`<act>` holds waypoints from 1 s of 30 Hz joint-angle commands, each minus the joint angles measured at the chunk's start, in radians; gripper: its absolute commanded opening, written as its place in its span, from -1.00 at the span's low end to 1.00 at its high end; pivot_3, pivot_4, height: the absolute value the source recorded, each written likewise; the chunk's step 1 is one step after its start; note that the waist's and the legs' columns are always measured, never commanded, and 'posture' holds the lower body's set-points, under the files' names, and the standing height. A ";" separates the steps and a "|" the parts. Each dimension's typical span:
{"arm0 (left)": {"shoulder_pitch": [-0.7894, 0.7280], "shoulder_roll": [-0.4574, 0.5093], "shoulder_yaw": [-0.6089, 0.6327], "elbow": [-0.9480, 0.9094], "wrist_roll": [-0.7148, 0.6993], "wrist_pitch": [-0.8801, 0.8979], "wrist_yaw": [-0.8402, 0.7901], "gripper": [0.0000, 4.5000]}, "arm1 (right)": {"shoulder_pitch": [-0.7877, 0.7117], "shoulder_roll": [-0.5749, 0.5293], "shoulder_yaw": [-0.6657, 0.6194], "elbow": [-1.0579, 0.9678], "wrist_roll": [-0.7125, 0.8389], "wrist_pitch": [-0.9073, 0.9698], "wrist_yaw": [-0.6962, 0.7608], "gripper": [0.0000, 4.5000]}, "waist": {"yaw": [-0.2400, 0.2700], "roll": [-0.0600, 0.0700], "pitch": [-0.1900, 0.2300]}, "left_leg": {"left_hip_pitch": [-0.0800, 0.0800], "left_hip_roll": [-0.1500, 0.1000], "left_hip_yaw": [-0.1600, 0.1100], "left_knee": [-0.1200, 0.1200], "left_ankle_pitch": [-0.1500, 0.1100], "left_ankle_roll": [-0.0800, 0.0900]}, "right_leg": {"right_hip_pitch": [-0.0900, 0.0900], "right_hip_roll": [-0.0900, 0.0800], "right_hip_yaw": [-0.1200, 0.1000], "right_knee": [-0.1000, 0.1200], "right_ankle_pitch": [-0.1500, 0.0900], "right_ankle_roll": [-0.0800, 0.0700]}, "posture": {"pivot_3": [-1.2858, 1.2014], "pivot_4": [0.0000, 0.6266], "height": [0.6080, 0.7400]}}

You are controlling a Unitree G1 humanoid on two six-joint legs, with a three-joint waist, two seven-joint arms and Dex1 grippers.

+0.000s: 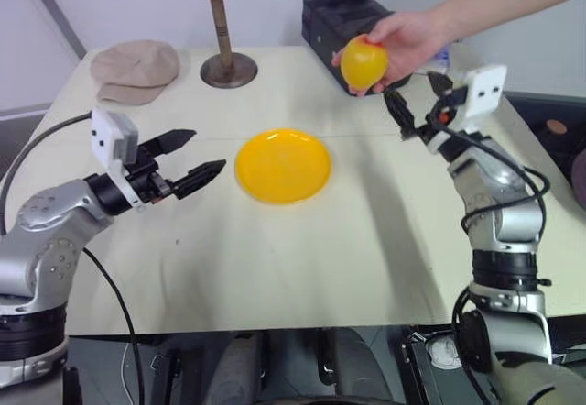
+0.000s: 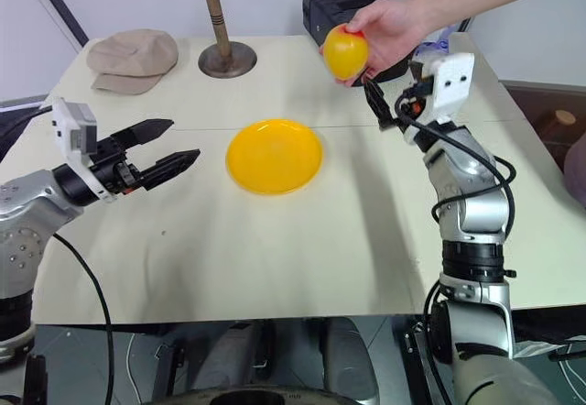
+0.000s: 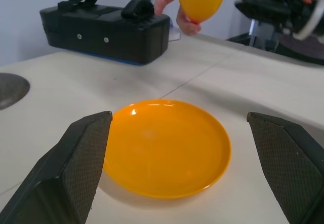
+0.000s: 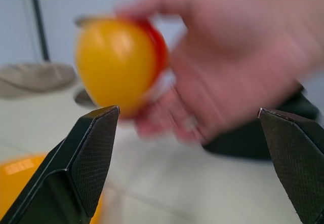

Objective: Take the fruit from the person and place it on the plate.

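One tan cap [image 1: 135, 69], hat stand [image 1: 222, 27], black case [image 1: 343, 20] behind plate [image 1: 283, 165]

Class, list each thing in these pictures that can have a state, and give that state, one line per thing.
fruit: held in the person's hand, above the table
plate: empty, flat on the table
left gripper: fingers open, holding nothing
right gripper: fingers open, just below the fruit
tan cap: lying on the table
hat stand: upright, bare

bare table [image 1: 366, 240] rings the plate [image 1: 283, 165]; black case [image 1: 341, 22] and hat stand [image 1: 221, 29] crowd the far edge.
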 commanded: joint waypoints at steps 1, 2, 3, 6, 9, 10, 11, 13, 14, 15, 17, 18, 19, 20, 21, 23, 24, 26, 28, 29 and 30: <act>-0.013 -0.004 0.011 -0.027 0.000 -0.017 0.007 1.00 | -0.055 0.025 -0.005 0.006 0.035 0.013 0.000 0.99 | 0.000 0.000 0.000 | 0.000 0.000 0.000 0.000 0.000 0.000 | 0.000 0.000 0.000 0.000 0.000 0.000 | 0.03 -0.52 1.00; -0.011 -0.006 0.009 -0.030 -0.001 -0.017 0.009 1.00 | -0.067 0.033 -0.005 0.018 0.041 0.014 0.007 0.99 | 0.000 0.000 0.000 | 0.000 0.000 0.000 0.000 0.000 0.000 | 0.000 -0.001 0.000 -0.001 0.000 0.000 | 0.03 -0.52 1.00; -0.007 -0.007 0.009 -0.032 -0.001 -0.017 0.010 1.00 | -0.082 0.042 -0.007 0.035 0.049 0.016 0.012 0.99 | -0.001 0.000 0.000 | 0.000 -0.001 0.000 0.000 0.000 0.000 | 0.000 -0.001 0.000 0.000 0.000 0.000 | 0.03 -0.52 1.00; 0.004 -0.008 0.015 -0.041 0.002 -0.017 0.017 1.00 | -0.122 0.056 -0.009 0.075 0.063 0.016 0.026 0.99 | -0.001 0.000 0.000 | 0.000 -0.001 0.000 0.000 0.000 0.000 | 0.000 -0.001 0.000 0.000 0.000 0.000 | 0.03 -0.52 1.00; 0.014 -0.010 0.019 -0.049 0.001 -0.017 0.027 1.00 | -0.161 0.069 -0.014 0.111 0.077 0.015 0.029 0.99 | -0.002 0.000 0.000 | 0.000 -0.001 0.000 0.000 0.000 0.000 | 0.000 -0.001 0.000 0.000 0.000 0.000 | 0.03 -0.52 1.00; 0.018 -0.012 0.019 -0.052 0.001 -0.017 0.030 1.00 | -0.173 0.074 -0.012 0.124 0.078 0.012 0.032 0.99 | -0.003 0.000 0.000 | 0.000 -0.001 0.000 0.000 0.000 0.000 | 0.000 -0.001 0.000 0.000 0.000 0.000 | 0.03 -0.52 1.00; 0.022 -0.012 0.019 -0.054 0.002 -0.018 0.033 1.00 | -0.181 0.077 -0.009 0.135 0.077 0.009 0.035 0.99 | -0.003 0.000 0.000 | 0.000 -0.001 0.000 0.000 0.000 0.000 | -0.001 -0.002 0.000 0.000 0.001 0.001 | 0.03 -0.52 1.00; 0.027 -0.014 0.018 -0.060 0.003 -0.019 0.040 1.00 | -0.197 0.086 0.000 0.157 0.073 0.004 0.043 0.99 | -0.003 0.000 0.000 | 0.000 0.000 0.000 0.000 0.000 0.000 | -0.001 -0.003 0.000 0.000 0.001 0.001 | 0.03 -0.52 1.00; 0.029 -0.014 0.018 -0.061 0.004 -0.020 0.044 1.00 | -0.205 0.091 0.005 0.167 0.071 0.003 0.048 0.99 | -0.003 0.000 0.000 | 0.000 -0.001 0.000 0.000 0.000 0.000 | -0.001 -0.003 0.000 0.000 0.000 0.001 | 0.03 -0.52 1.00; 0.032 -0.015 0.019 -0.062 0.006 -0.022 0.047 1.00 | -0.212 0.095 0.009 0.177 0.069 0.002 0.052 0.99 | -0.003 0.000 0.000 | 0.000 -0.001 0.000 0.000 0.000 0.000 | -0.001 -0.003 0.000 0.000 0.001 0.001 | 0.03 -0.52 1.00; 0.036 -0.015 0.019 -0.065 0.009 -0.024 0.054 1.00 | -0.221 0.099 0.014 0.191 0.065 0.000 0.059 0.99 | -0.003 0.000 0.000 | 0.000 -0.001 0.000 0.000 0.000 0.000 | -0.001 -0.003 0.000 0.000 0.001 0.001 | 0.03 -0.52 1.00; 0.038 -0.016 0.020 -0.066 0.010 -0.025 0.057 1.00 | -0.225 0.101 0.016 0.199 0.062 0.001 0.061 0.99 | -0.003 0.000 0.000 | 0.000 -0.001 0.000 0.000 0.000 0.000 | -0.001 -0.003 0.000 0.000 0.000 0.001 | 0.03 -0.52 1.00; 0.040 -0.016 0.021 -0.067 0.011 -0.026 0.060 1.00 | -0.228 0.101 0.017 0.206 0.059 0.001 0.062 0.99 | -0.003 0.000 0.000 | 0.000 -0.001 0.000 0.000 0.000 0.000 | -0.001 -0.003 0.000 0.000 0.001 0.001 | 0.03 -0.52 1.00; 0.042 -0.017 0.022 -0.067 0.013 -0.028 0.063 1.00 | -0.230 0.102 0.020 0.212 0.056 0.002 0.062 0.99 | -0.003 0.000 0.000 | 0.000 -0.001 0.000 0.000 0.000 0.000 | -0.001 -0.003 0.000 0.000 0.000 0.001 | 0.03 -0.52 1.00; 0.044 -0.018 0.022 -0.068 0.014 -0.029 0.064 1.00 | -0.231 0.101 0.022 0.217 0.053 0.002 0.063 0.99 | -0.003 0.000 0.000 | 0.000 -0.001 0.000 0.000 0.000 0.000 | -0.001 -0.003 0.000 0.000 0.001 0.001 | 0.03 -0.52 1.00; 0.047 -0.020 0.022 -0.070 0.016 -0.031 0.069 1.00 | -0.231 0.101 0.025 0.222 0.052 0.005 0.066 0.88 | -0.003 0.000 0.000 | 0.000 -0.001 0.000 0.000 0.000 0.000 | -0.001 -0.003 0.000 0.000 0.000 0.001 | 0.03 -0.52 1.00; 0.048 -0.022 0.022 -0.071 0.018 -0.033 0.072 1.00 | -0.229 0.102 0.024 0.221 0.055 0.006 0.070 0.76 | -0.003 0.000 0.000 | 0.000 -0.001 0.000 0.000 0.000 0.000 | -0.001 -0.003 0.000 0.000 0.000 0.001 | 0.03 -0.52 1.00; 0.050 -0.025 0.023 -0.073 0.022 -0.035 0.075 1.00 | -0.225 0.103 0.024 0.216 0.060 0.008 0.075 0.47 | -0.003 0.000 0.000 | 0.000 -0.001 0.000 0.000 0.000 0.000 | -0.001 -0.003 0.000 0.000 0.000 0.001 | 0.03 -0.52 1.00; 0.052 -0.026 0.023 -0.074 0.024 -0.037 0.076 1.00 | -0.224 0.103 0.024 0.212 0.061 0.010 0.075 0.43 | -0.004 0.000 0.000 | 0.000 -0.001 0.000 0.000 0.000 0.000 | -0.001 -0.003 0.000 0.000 0.000 0.001 | 0.03 -0.52 1.00; 0.051 -0.026 0.022 -0.074 0.025 -0.038 0.077 1.00 | -0.222 0.103 0.024 0.209 0.063 0.012 0.077 0.43 | -0.004 0.000 0.000 | 0.000 -0.001 0.000 0.000 0.000 0.000 | -0.001 -0.003 0.000 0.000 0.000 0.001 | 0.03 -0.52 1.00; 0.051 -0.026 0.022 -0.072 0.025 -0.040 0.077 1.00 | -0.222 0.103 0.025 0.207 0.063 0.013 0.079 0.43 | -0.004 0.000 0.000 | 0.000 -0.001 0.000 -0.001 0.000 0.000 | -0.001 -0.003 0.000 0.000 0.000 0.001 | 0.03 -0.52 1.00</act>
